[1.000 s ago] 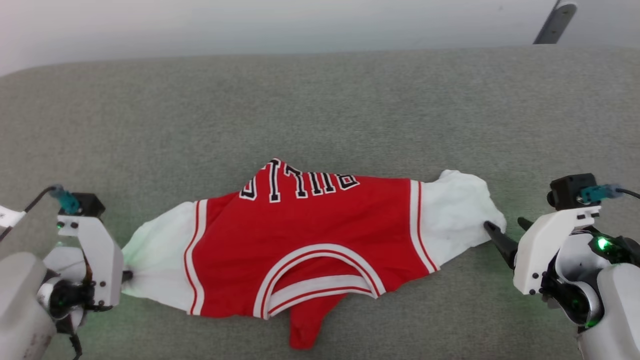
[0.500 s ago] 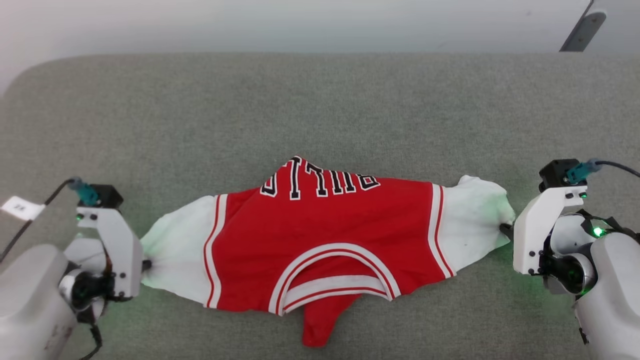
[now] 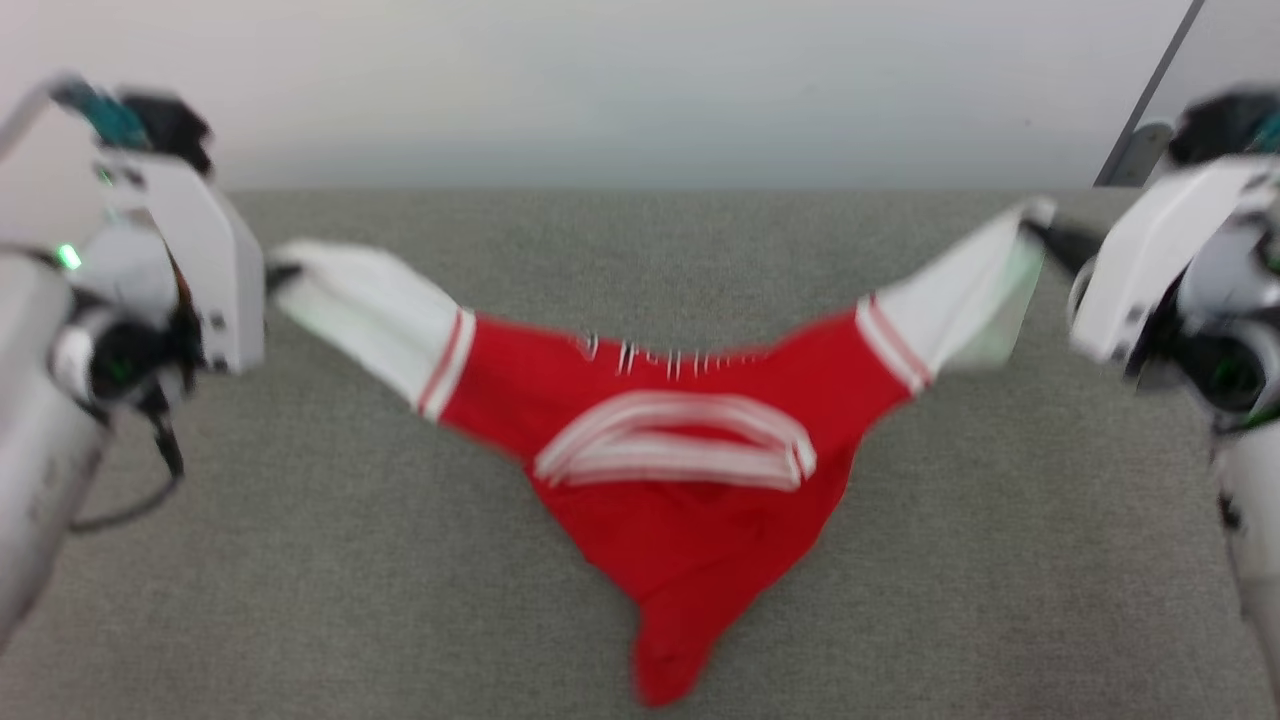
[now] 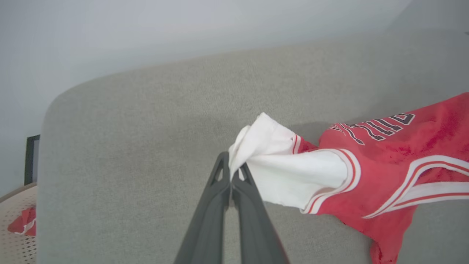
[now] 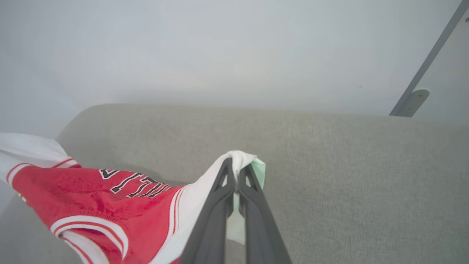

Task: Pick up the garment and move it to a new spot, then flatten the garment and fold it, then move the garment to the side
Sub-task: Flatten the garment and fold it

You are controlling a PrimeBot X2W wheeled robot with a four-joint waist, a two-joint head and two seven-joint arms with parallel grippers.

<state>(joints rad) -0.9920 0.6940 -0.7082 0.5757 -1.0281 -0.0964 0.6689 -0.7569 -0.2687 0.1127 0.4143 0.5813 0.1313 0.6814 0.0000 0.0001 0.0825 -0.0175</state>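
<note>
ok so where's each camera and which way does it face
Head view: on the robot's head, looking forward and down at the garment hanging over the grey padded surface; left gripper and right gripper show at the sides.
Left wrist view: on that wrist, looking along its dark fingers, shut on a white sleeve.
Right wrist view: on that wrist, along its own fingers, shut on the other sleeve.
Shared: both wrist views show the black lettering.
</note>
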